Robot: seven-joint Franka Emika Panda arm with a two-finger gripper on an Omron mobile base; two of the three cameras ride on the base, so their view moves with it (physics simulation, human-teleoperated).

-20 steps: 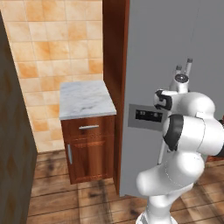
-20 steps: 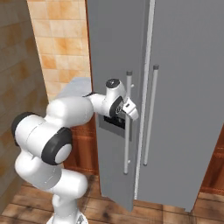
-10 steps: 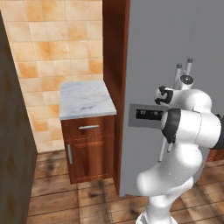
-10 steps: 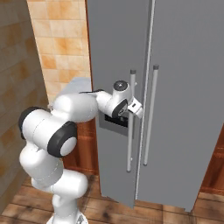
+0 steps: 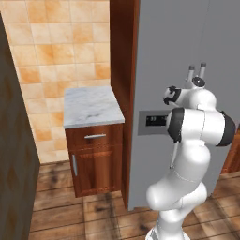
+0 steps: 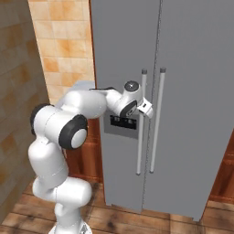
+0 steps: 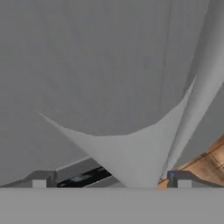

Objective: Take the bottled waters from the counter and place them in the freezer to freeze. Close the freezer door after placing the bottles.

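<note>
End effector (image 6: 147, 108) sits at the freezer door (image 6: 123, 68) bar handle (image 6: 141, 123), fingers spread around it, likely to back away after pushing the door shut; tabletop (image 5: 91, 105) bare.

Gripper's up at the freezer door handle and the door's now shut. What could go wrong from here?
1. The gripper is at the freezer door's bar handle, and the hand view shows the bar between the fingertips, but I can't tell whether they have closed on it; pulling early could slip off.
2. The twin door's handle runs close alongside; drifting sideways could catch it.
3. The marble counter shows no bottles here, so they are likely already in the freezer.
</note>
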